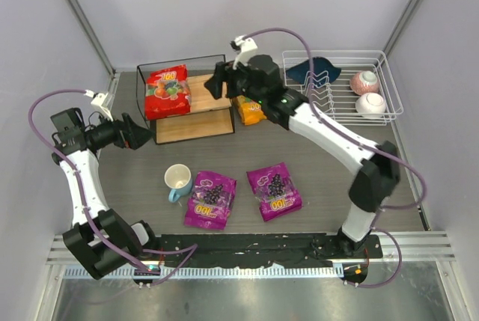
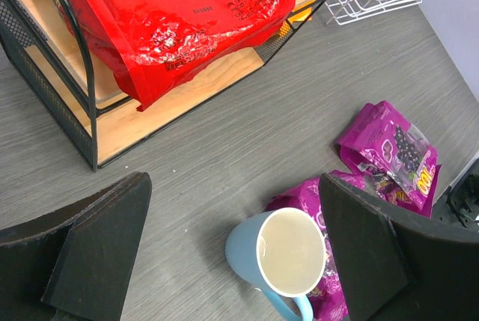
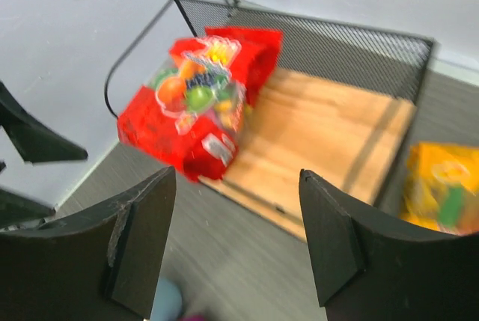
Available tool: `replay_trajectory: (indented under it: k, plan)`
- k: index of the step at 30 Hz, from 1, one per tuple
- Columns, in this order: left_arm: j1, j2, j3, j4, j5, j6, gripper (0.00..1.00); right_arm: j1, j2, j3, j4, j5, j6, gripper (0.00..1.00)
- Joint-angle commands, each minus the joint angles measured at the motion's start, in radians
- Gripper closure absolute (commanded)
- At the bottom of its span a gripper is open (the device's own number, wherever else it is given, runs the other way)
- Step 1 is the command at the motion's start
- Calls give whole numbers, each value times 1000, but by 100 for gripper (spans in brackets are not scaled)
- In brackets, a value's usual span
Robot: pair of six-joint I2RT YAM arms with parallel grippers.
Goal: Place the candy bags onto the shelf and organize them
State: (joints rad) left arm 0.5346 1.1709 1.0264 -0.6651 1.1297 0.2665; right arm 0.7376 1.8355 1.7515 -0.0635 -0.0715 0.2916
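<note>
Overhead, the right pincer [image 3: 236, 239] hangs released, its jaws apart on nothing, above the top board of the shelf [image 3: 329, 123]. On the board's left end lies the red candy bag [image 3: 194, 111], printed with fruit and "100", its near end overhanging the edge. The orange-yellow bag [image 3: 441, 186] lies on the surface [image 1: 314, 186] just right of the shelf, outside its mesh side. The left pincer [image 2: 233, 186], also released and wide, hangs left of the shelf. Nearer stands a blue mug [image 2: 288, 254], the left purple bag [image 1: 211, 200] just beside it and the right purple bag [image 1: 275, 191] close by, both lettered "100". Far right, a white wire rack [image 1: 340, 100] holds two bowls [image 1: 364, 81] and something dark blue [image 1: 310, 70].
</note>
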Motion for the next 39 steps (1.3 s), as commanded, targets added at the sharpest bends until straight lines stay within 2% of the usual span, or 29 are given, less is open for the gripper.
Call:
replay_trajectory:
  k: [1, 6, 11, 17, 24, 28, 30, 39]
  plan:
    - [7, -27, 43, -11, 44, -3, 0, -9, -247, -248, 24, 160, -35, 28]
    - [7, -39, 44, -18, 24, -4, 0, -14, -433, -568, -71, 168, 26, 28]
    - [7, -56, 34, -22, 2, -4, 0, -10, -525, -831, -78, 176, 125, 27]
    - [8, -73, 31, -48, -18, 13, 0, -10, -617, -952, -166, 237, 207, 25]
    - [7, -65, 24, -2, -2, -39, 0, -12, -815, -1086, -231, 332, 291, 14]
    - [7, -54, 12, 41, 8, -76, 0, -23, -814, -1086, -207, 400, 287, 12]
    - [7, -50, 14, 39, 12, -79, 0, -44, -747, -1048, -156, 403, 252, 11]
    - [8, -76, 20, 7, -22, -52, 0, -237, -333, -678, 30, 165, 113, 11]
